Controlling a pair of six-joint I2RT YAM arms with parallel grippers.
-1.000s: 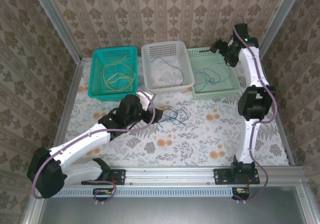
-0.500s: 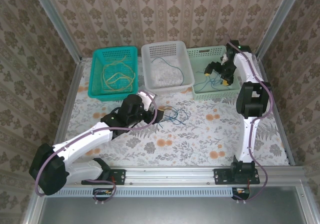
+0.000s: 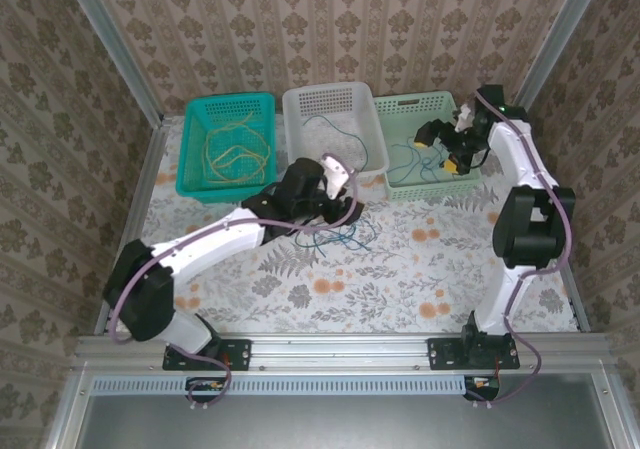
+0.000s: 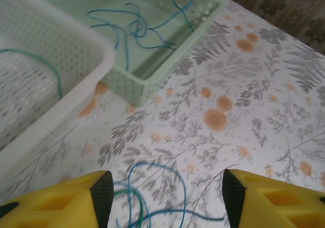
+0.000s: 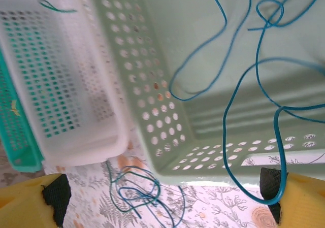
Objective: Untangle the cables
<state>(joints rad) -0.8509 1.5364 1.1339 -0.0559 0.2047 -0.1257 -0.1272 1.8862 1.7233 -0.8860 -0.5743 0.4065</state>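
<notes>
Floral tabletop (image 3: 420, 269) under loose cables (image 3: 345, 234); damask wallpaper (image 3: 330, 29) on 3 walls.

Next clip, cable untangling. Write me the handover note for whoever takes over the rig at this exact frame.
Left gripper: open, over the blue and green tangle on the table, gripping nothing.
Right gripper: open, over the pale green basket, a blue cable loop caught on one finger.
Done: yellow cables lie in the teal basket, a dark green cable in the white basket, and blue cables in the pale green basket.
Left: separate the tangle and sort its strands.
</notes>
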